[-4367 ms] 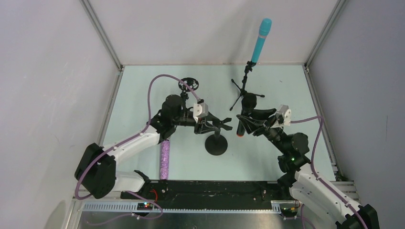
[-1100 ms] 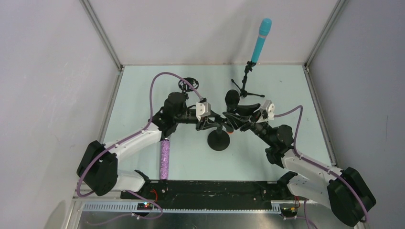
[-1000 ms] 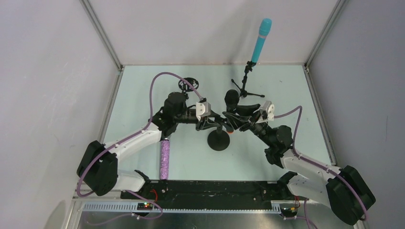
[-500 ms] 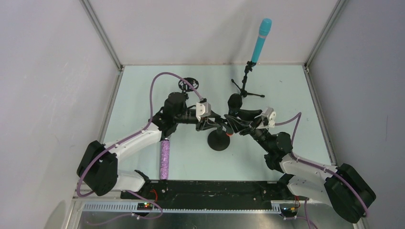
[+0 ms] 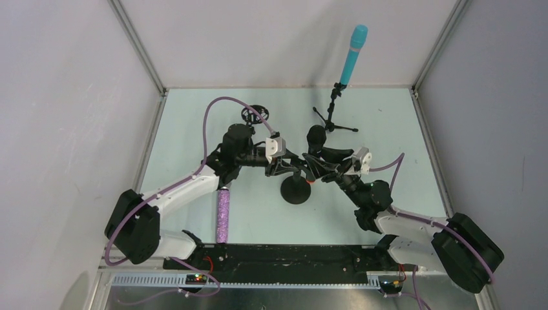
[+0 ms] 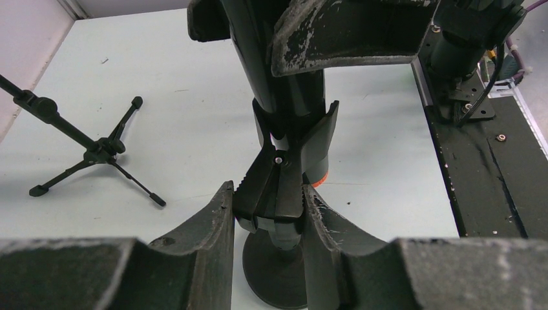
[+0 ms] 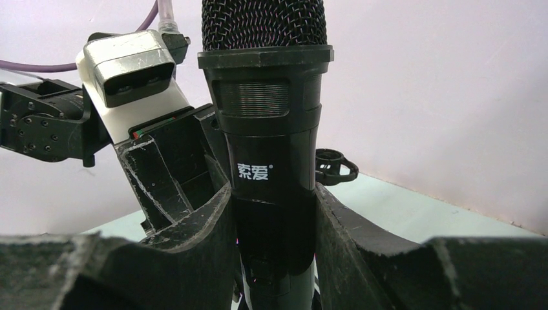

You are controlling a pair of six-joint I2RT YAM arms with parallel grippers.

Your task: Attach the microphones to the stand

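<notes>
Black and held upright, the black microphone (image 7: 271, 148) is clamped at its body between the two fingers of the right claw (image 7: 271, 200), with its mesh head standing above the fingers. An orange ring (image 6: 320, 175) is seen at its lower end. In the left wrist view, that lower end is set down between the two prongs of the clip (image 6: 284, 174) on top of the round-base stand (image 5: 296, 192); how far it is seated cannot be told. The left claw (image 6: 266, 216) is closed on the lower part of this clip, one finger pressed against each side, so the microphone is placed just above and in front of it. The two claws are brought close together over the stand near the middle of the tabletop (image 5: 194, 129). A blue microphone (image 5: 353, 55) is already mounted on the tripod stand (image 5: 331, 116) at the far side, head up and tilted slightly to the right, well apart from both claws. A purple microphone (image 5: 223, 215) is laid flat on the tabletop toward the near left, its far end partly hidden beneath the left arm and held by neither claw.
</notes>
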